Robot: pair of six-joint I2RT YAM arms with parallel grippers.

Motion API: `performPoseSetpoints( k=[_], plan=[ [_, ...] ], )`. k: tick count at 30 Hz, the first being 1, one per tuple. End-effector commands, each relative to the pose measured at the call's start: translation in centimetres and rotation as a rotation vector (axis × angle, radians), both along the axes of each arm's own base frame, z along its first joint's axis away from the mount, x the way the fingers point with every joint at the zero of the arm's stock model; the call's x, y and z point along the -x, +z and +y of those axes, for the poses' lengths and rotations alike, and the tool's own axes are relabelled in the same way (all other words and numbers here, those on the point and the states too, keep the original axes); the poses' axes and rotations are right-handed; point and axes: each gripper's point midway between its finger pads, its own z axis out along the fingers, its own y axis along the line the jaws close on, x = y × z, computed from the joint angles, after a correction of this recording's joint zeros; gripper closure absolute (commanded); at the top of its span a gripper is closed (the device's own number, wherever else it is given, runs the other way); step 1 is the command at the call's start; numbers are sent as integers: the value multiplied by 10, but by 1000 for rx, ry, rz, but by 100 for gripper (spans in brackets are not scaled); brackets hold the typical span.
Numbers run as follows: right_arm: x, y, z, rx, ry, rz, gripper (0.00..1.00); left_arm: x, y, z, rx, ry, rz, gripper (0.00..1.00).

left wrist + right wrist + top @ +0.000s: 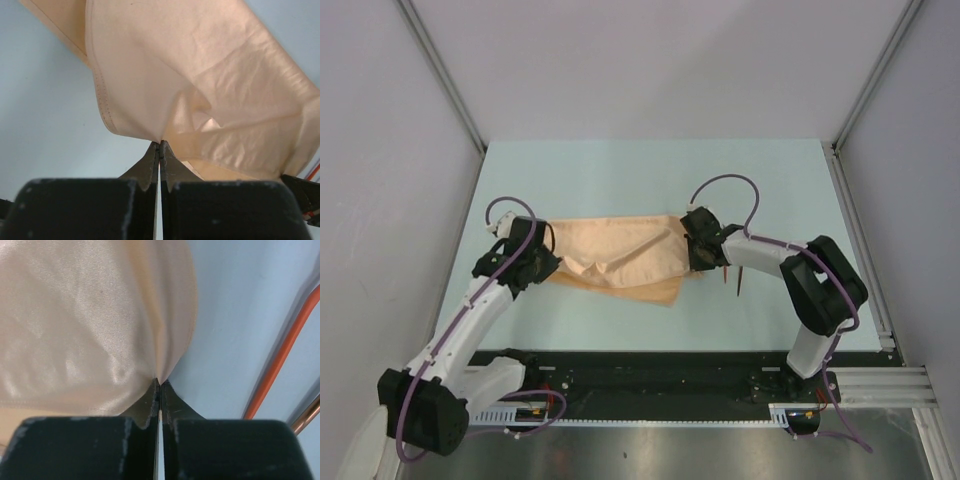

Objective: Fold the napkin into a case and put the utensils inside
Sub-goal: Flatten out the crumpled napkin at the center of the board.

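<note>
Napkin (620, 255) held ready for folding.
Left fingers (149, 167) and right fingers (171, 405) each pinched one end, spreading it.

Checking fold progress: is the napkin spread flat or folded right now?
Partly folded, not flat: the napkin sags creased between the left gripper and right gripper, each shut on an edge, layers overlapping.

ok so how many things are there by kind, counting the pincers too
napkin: 1
utensils: 2
pincers: 2, the left pincer and the right pincer, both shut on the napkin
total: 5
</note>
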Motion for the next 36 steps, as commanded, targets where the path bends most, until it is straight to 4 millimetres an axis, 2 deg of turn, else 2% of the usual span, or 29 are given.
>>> performPoseSetpoints(
  k=[1,6,8,9,10,11,12,13,14,15,16,17,18,19,20,21,22,23,24,25,27,28,29,30,31,33,34,35,36],
  plan=[
    [4,28,7,-35,18,-49,100,-1,23,-2,12,-56,-101,100],
    [-19,94,30,-176,32,-182,100,-29,53,-3,2,-70,-182,100],
    [-33,102,36,-212,32,-227,100,-52,64,-4,50,-64,-189,100],
    [-46,110,41,-246,23,-271,100,-64,71,-3,62,-56,-207,100],
    [-63,119,40,-270,1,-300,100,-80,93,1,66,-40,-256,100],
    [-73,123,44,-299,4,-307,100,-95,87,2,51,-32,-229,100],
    [-88,120,49,-317,-9,-326,100,-107,95,4,41,-25,-244,100],
    [-106,133,55,-347,-9,-363,100,-125,120,7,24,-24,-295,100],
    [-123,139,51,-368,-35,-387,100,-143,116,11,-12,-11,-291,100],
    [-137,127,52,-372,-46,-376,100,-159,134,15,-20,1,-329,100],
    [-151,141,56,-408,-44,-409,100,-168,135,18,-16,12,-326,100],
    [-168,148,53,-436,-55,-451,100,-189,125,15,1,-4,-319,100],
    [-181,140,54,-448,-63,-460,100,-203,135,19,-2,0,-356,100],
    [-195,153,56,-473,-64,-490,100,-214,133,22,-31,-8,-370,100],
    [-208,155,54,-502,-64,-512,100,-232,134,24,-44,-5,-411,100],
    [-217,141,55,-517,-68,-494,100,-249,120,27,-46,-12,-409,100],
    [-223,138,59,-538,-55,-488,100,-262,115,27,-58,-47,-428,100],
    [-235,149,60,-565,-55,-527,100,-281,126,25,-63,-69,-514,100],
    [-243,148,54,-579,-77,-533,100,-298,109,27,-75,-77,-501,100],
    [-249,133,56,-590,-81,-515,100,-307,105,28,-69,-75,-503,100],
    [-265,134,51,-622,-97,-563,100,-335,115,22,-54,-129,-586,100],
    [-271,120,52,-634,-103,-554,100,-349,97,21,-77,-156,-586,100],
    [-277,119,53,-651,-100,-573,100,-361,96,21,-75,-161,-615,100],
    [-286,123,50,-669,-113,-590,100,-373,105,18,-60,-186,-658,100],
    [-291,106,51,-688,-129,-566,100,-384,85,12,-39,-228,-655,100],
    [-306,120,57,-755,-119,-606,100,-403,102,14,-36,-244,-740,100],
    [-314,117,57,-761,-127,-608,100,-413,83,13,-27,-254,-722,100],
    [-318,102,58,-760,-149,-585,99,-419,86,14,-28,-259,-742,100],
    [-326,111,60,-782,-154,-606,96,-429,98,12,-31,-269,-785,100]
  ],
)
